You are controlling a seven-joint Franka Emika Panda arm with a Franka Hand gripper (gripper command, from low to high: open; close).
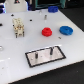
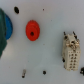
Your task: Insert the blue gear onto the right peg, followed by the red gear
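Note:
The blue gear lies flat on the white table, toward the exterior view's right. Just to its left lies the red gear, slightly apart from it. Nearer the front, the silver black-rimmed plate carries two thin upright pins; the right peg stands bare. In the wrist view, the red gear shows whole and the blue gear is cut off by the frame edge. A gripper finger shows at the wrist view's left edge.
A beige toothed block stands on the table at the exterior view's left. A blue object sits at the back. Small dark holes dot the tabletop.

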